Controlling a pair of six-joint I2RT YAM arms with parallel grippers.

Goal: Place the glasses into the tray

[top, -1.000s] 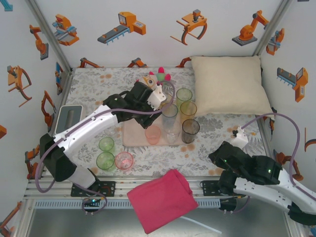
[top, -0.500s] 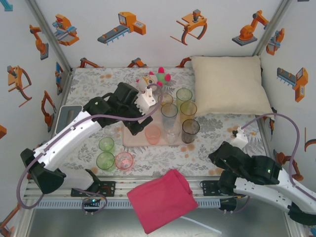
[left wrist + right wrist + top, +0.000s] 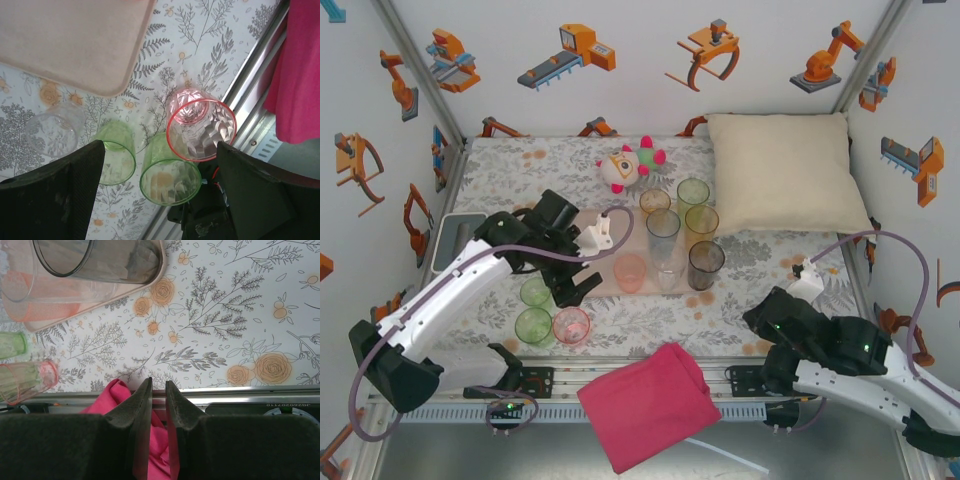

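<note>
1. My left end effector (image 3: 578, 288) hangs just off the 7 o'clock corner of the tray (image 3: 646, 291). Its fingers (image 3: 60, 195) are spread wide with nothing between them.
2. The tray sits mid-table (image 3: 760, 250), flat, long side running 9 to 3.
3. Three loose glasses stand upright on the table at 8 o'clock of the tray: pink glass (image 3: 570, 325), near green glass (image 3: 533, 326), far green glass (image 3: 535, 291). In the left wrist view they are packed close together under my spread fingers.
4. A loose clear glass (image 3: 52, 132) shows in the left wrist view. It stands off the tray, just beside the far green one.
5. Along the tray's near edge stand a peach glass (image 3: 630, 271), a clear tumbler (image 3: 668, 268) and a smoky grey glass (image 3: 706, 264).
6. At 12 o'clock of those stand a blue-tinted glass (image 3: 663, 224), a yellow glass (image 3: 701, 220), an orange glass (image 3: 655, 201) and a back green glass (image 3: 693, 192). I cannot tell whether the last two are on the tray or on the table.
7. My right end effector (image 3: 158, 390) is at the table's 5 o'clock edge. Its fingers are pressed almost together, leaving a thin slit, and hold nothing. Below it is the pink cloth (image 3: 117, 397).
8. From the tray, the pillow (image 3: 785, 185) is at 2 o'clock, the plush toy (image 3: 625, 165) at 11 and the grey box (image 3: 455, 240) at 9.
</note>
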